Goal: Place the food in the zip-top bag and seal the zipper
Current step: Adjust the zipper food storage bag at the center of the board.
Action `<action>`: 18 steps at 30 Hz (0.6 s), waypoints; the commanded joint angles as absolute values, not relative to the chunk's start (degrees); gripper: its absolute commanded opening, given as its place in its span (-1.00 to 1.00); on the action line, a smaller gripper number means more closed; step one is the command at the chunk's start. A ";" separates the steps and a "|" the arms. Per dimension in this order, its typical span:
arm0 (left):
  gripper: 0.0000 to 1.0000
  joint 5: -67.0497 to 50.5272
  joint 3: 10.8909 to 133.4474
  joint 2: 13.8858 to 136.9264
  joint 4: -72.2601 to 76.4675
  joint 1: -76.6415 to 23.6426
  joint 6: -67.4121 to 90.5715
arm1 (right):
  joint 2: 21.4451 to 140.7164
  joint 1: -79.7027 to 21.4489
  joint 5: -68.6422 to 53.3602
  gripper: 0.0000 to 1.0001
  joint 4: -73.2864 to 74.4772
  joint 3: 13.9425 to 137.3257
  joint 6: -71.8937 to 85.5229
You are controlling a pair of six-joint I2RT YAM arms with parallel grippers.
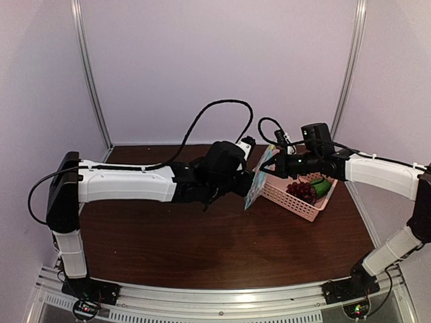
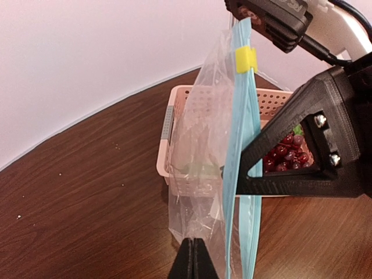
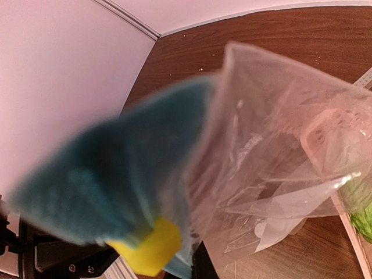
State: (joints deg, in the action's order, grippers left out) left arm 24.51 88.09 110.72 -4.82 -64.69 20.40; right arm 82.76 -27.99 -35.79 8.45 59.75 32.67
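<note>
Dark brown wood makes the tabletop (image 1: pixel 202 242), with pale walls behind it and on both sides. The zip-top bag (image 1: pixel 259 178) stands upright between the two arms, just beside the left side of a pink basket (image 1: pixel 289 200), and it looks empty. The left gripper (image 2: pixel 195 260) has its fingers pressed together in front of the clear plastic at the lower edge of the bag. The right gripper (image 1: pixel 275 161) comes from the other side, and its fingers are closed on the teal-blue zipper (image 2: pixel 241 145), which runs vertically here. A small yellow slider (image 2: pixel 245 59) sits on the zipper near its upper end. In the right wrist view the zipper is very near to the camera and blurred. The food is in the basket, not in the bag: the dark red grapes (image 1: pixel 301 190) lie beside the green vegetable (image 1: pixel 322 186).
</note>
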 commanded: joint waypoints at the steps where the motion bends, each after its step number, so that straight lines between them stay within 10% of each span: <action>1: -1.00 24.97 86.78 107.90 -5.00 -64.24 18.99 | 82.01 -28.20 -33.85 -1.00 8.96 59.02 31.47; 4: -0.96 21.62 86.29 107.66 -3.96 -64.04 18.19 | 81.91 -28.13 -33.68 -1.00 8.90 59.06 31.38; 8: -0.25 15.68 86.81 108.56 -1.62 -64.04 17.58 | 81.99 -28.13 -34.02 -1.00 8.71 59.15 31.46; 18: -0.37 18.56 92.31 113.30 -4.74 -63.75 18.29 | 81.49 -28.13 -34.55 -1.00 8.61 58.94 31.67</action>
State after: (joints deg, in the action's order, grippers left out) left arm 17.50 90.11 111.94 -4.75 -64.31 18.48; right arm 82.76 -27.99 -35.44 8.43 59.75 31.86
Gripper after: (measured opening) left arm 0.327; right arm 0.003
